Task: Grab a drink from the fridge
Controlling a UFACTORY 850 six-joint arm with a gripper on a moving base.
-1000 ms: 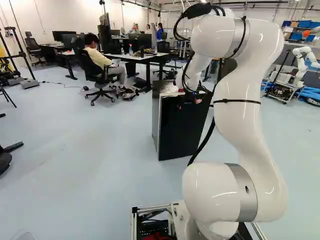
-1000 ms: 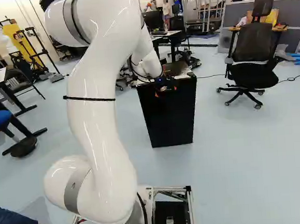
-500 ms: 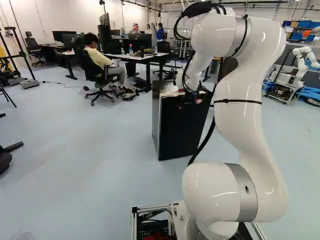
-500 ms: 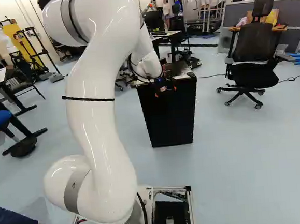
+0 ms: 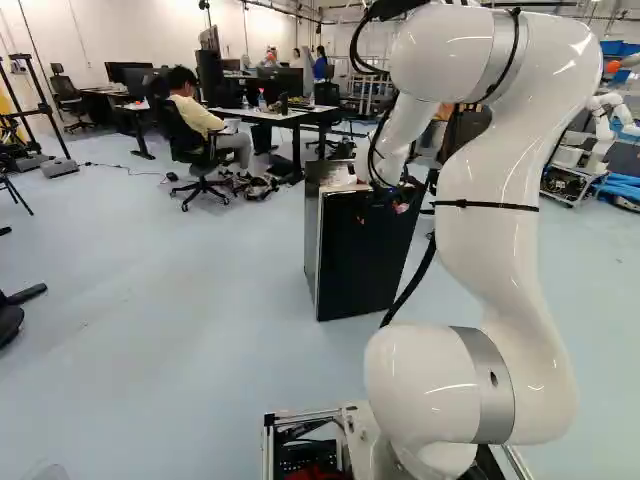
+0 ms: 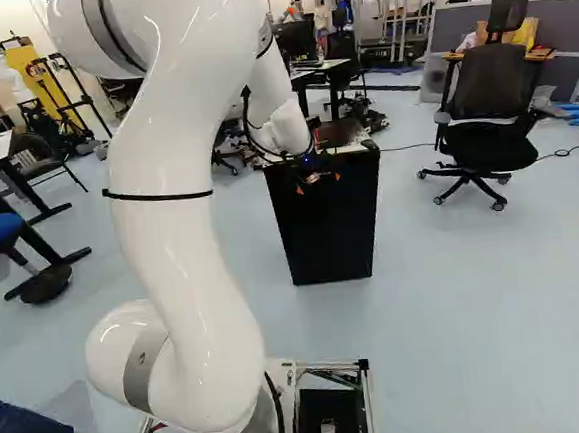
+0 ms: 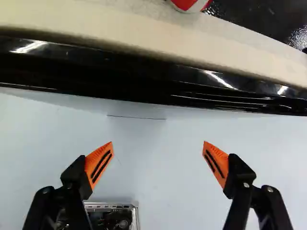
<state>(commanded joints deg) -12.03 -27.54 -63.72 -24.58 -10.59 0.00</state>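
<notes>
Two fingers of black gripper (image 6: 318,183) spread wide apart, near upper edge of black fridge (image 5: 365,260), fridge upright on pale floor (image 6: 476,292), red-and-white item (image 7: 191,4) partly showing on fridge top, can't tell if drink.

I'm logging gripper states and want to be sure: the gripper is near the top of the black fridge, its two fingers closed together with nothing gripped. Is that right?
One thing is off: the fingers are not closed together. The wrist view shows them spread wide apart. The gripper is indeed near the top of the black fridge, with nothing gripped.
</notes>
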